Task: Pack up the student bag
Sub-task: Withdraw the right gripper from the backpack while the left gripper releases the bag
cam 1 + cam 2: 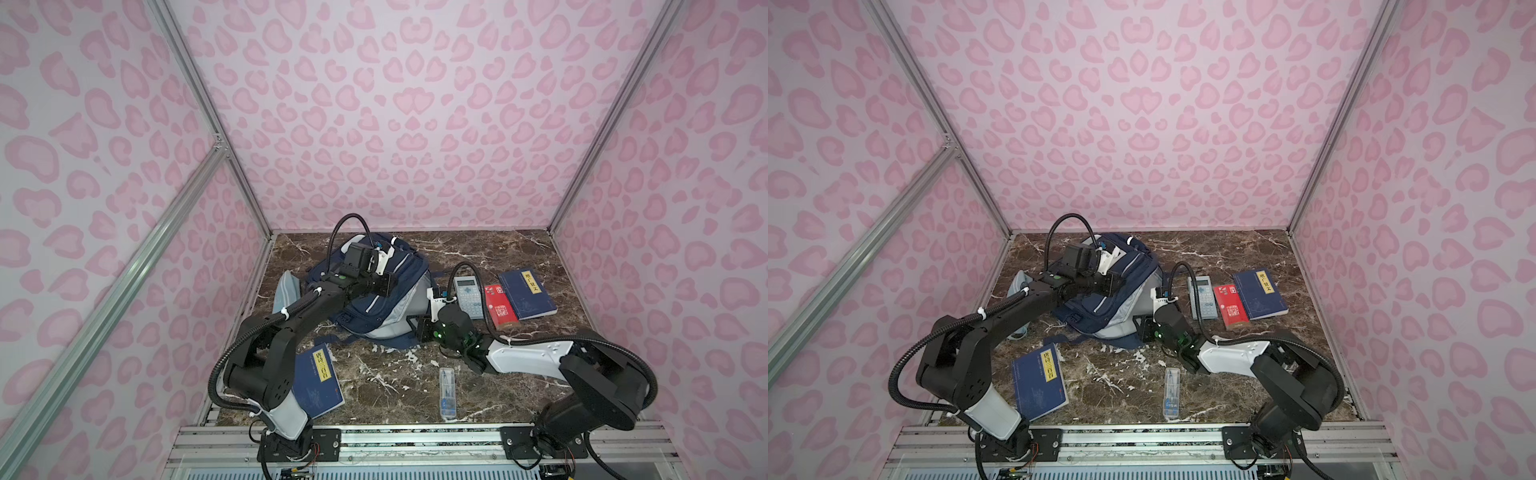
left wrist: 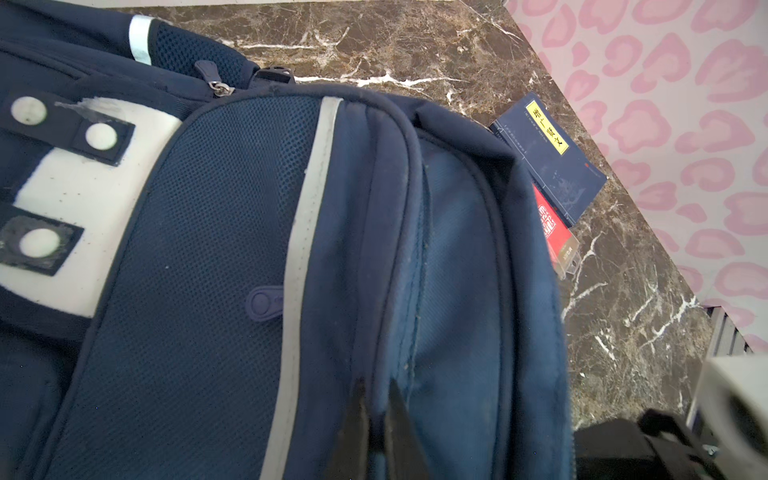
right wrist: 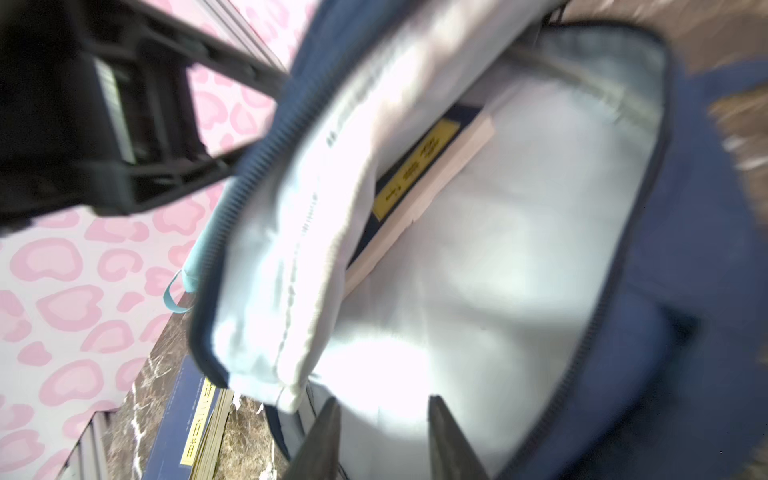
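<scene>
Right wrist view: my right claw (image 3: 382,405) gaped empty at the bag (image 3: 685,332) mouth, bottom centre; left claw (image 2: 377,399), barely parted, probably propped the flap.

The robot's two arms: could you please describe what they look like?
The left arm and right arm are black jointed links with smooth white shells. A black ribbed cable loops above each wrist, fastened with white ties, and a green light glows at each wrist. The left gripper and right gripper have dark, tapered fingers.
</scene>
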Robot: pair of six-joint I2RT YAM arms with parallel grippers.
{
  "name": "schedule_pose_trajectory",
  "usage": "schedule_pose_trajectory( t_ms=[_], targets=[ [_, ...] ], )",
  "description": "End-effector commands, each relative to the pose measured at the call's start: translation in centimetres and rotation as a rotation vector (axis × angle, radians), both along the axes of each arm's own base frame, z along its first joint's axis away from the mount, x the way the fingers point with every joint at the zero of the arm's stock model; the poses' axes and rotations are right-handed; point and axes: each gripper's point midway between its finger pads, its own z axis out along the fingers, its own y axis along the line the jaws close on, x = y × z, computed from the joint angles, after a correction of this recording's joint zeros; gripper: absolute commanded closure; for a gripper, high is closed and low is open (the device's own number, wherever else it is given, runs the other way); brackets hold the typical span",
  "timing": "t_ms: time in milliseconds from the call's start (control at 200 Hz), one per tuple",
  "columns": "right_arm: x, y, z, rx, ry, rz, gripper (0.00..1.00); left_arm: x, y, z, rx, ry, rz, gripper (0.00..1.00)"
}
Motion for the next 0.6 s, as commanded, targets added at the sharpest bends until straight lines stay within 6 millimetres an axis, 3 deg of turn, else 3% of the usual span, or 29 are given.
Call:
schedule_pose_trajectory(
  t_ms=[0,55,105,120,155,255,400,495,595],
  targets=[
    [-1.3,-1.4,-0.1,-0.180,-0.068,0.011,0.44,0.6,0.4,2.6,-0.035,-0.047,0.059,0.52],
    [-1.7,-2.1,0.2,-0.250,-0.100,0.013,0.33,0.3,1.1,3.5,-0.038,-0.050,0.101,0.32],
    [-1.6,-3.1,0.1,-0.293,-0.063,-0.027,0.04,-0.2,1.8,4.0,-0.038,-0.046,0.137,0.21],
    [-1.4,-3.6,0.1,-0.306,-0.050,-0.046,0.02,-0.4,2.1,4.4,-0.040,-0.049,0.151,0.19],
    [-1.3,-4.1,-0.2,-0.335,-0.019,-0.060,0.02,-0.8,2.9,4.7,-0.037,-0.043,0.194,0.14],
    [-2.5,-2.2,-0.5,-0.343,0.022,0.092,0.02,-2.6,5.3,5.1,-0.049,-0.002,0.314,0.01],
    [-5.0,0.5,0.7,-0.339,-0.125,0.192,0.02,-6.6,8.8,4.1,-0.075,0.090,0.456,0.02],
    [-5.1,1.9,-0.1,-0.342,-0.085,0.216,0.02,-9.2,11.4,1.9,-0.100,0.191,0.545,0.02],
    [-5.9,4.4,-0.7,-0.310,-0.055,0.295,0.02,-11.9,14.0,-1.9,-0.094,0.327,0.630,0.02]
  ],
)
